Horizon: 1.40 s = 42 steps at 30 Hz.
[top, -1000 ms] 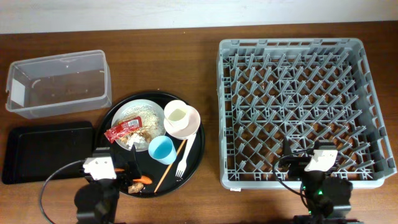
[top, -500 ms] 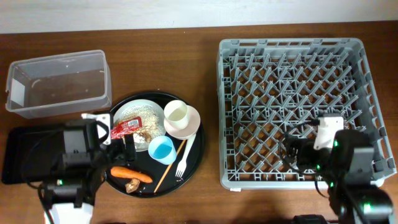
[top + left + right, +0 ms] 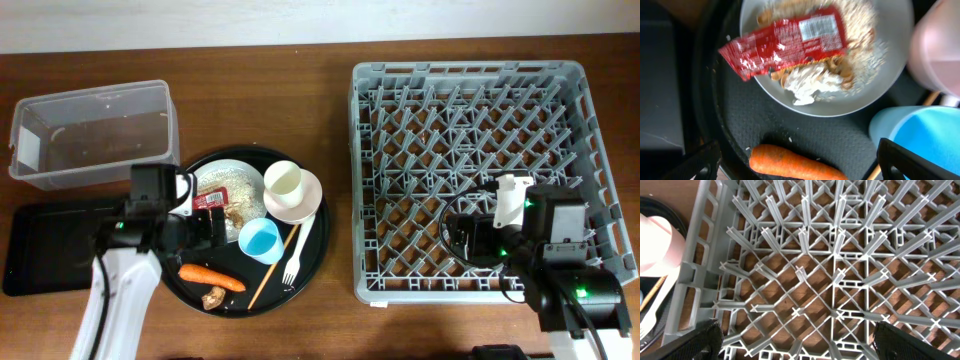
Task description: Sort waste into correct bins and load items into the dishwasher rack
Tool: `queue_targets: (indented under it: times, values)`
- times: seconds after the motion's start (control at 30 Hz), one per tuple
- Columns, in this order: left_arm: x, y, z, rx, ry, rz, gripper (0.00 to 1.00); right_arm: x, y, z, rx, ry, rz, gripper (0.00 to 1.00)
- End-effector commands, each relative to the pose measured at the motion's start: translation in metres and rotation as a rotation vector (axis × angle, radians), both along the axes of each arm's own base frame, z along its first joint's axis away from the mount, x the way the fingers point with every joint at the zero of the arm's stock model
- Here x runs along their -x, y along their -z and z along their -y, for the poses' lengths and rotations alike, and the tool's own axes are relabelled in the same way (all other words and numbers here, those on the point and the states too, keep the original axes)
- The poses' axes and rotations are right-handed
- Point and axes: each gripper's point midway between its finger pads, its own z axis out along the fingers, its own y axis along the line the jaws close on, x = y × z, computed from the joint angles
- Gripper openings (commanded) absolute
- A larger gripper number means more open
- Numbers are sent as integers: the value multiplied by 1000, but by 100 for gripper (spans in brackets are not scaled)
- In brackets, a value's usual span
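Observation:
On the large round black tray (image 3: 312, 250) a white plate (image 3: 205, 225) holds white rice (image 3: 240, 188), the red snack wrapper (image 3: 212, 199) and crumpled white paper (image 3: 810, 82). An orange carrot (image 3: 211, 277) lies in front of it. A cream cup (image 3: 284, 180) stands in the pink bowl (image 3: 308, 200). Near them are a blue cup (image 3: 260, 240), a white fork (image 3: 292, 262) and a chopstick (image 3: 272, 268). My left gripper (image 3: 200, 228) is open and empty above the plate's front edge, its fingers (image 3: 800, 170) behind the carrot (image 3: 790, 162). My right gripper (image 3: 465, 240) hovers open and empty (image 3: 805, 345) over the front of the grey rack (image 3: 480, 100).
A clear plastic tub (image 3: 90, 135) stands at the back left. A shallow black tray (image 3: 50, 245) lies in front of it, beside the left arm. A brown food scrap (image 3: 213, 297) lies at the round tray's front edge. The rack (image 3: 805, 275) holds nothing.
The left gripper moved over the round tray to the plate. The right gripper stayed over the rack's front part.

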Motion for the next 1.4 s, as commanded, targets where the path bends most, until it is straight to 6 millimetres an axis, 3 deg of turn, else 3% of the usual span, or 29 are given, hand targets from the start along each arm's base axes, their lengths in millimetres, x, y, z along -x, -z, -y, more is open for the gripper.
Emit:
queue_targets:
  times: [0.0, 0.1, 0.17, 0.33, 0.43, 0.53, 0.6, 0.83, 0.9, 0.97, 1.1, 1.37]
  values:
    - [-9, 22, 2, 6, 4, -72, 96, -3, -5, -1, -5, 4, 2, 99]
    - [-18, 46, 4, 18, 7, -117, 89, -4, -4, -1, -5, 5, -1, 99]
    - [-26, 56, 12, 62, 20, -123, 79, -4, -4, -1, -5, 4, -1, 98]
    - [-35, 73, 18, 97, 30, -135, 65, -4, -4, -1, -5, 4, -1, 99]
    - [-34, 76, 18, 97, 29, -146, 64, -4, -4, -1, -5, 5, -1, 99]
    - [-34, 77, 18, 97, 29, -146, 55, -4, -4, -1, -5, 5, -1, 99]
    - [-34, 77, 18, 97, 29, -146, 41, -4, -4, -1, -5, 5, -1, 99]
    - [-34, 77, 18, 97, 29, -147, 23, -4, -4, -1, -5, 5, -1, 99]
    - [-33, 77, 18, 97, 29, -151, 7, -4, -4, -1, -5, 5, -1, 99]
    - [-32, 76, 18, 98, 29, -157, 0, -4, -4, -1, -5, 5, -1, 99]
    - [-33, 61, 18, 98, 28, -178, 0, -4, -4, -1, -5, 5, -1, 99]
    - [-57, -24, 18, 96, 31, -104, 0, -4, -4, -1, -5, 4, -1, 99]
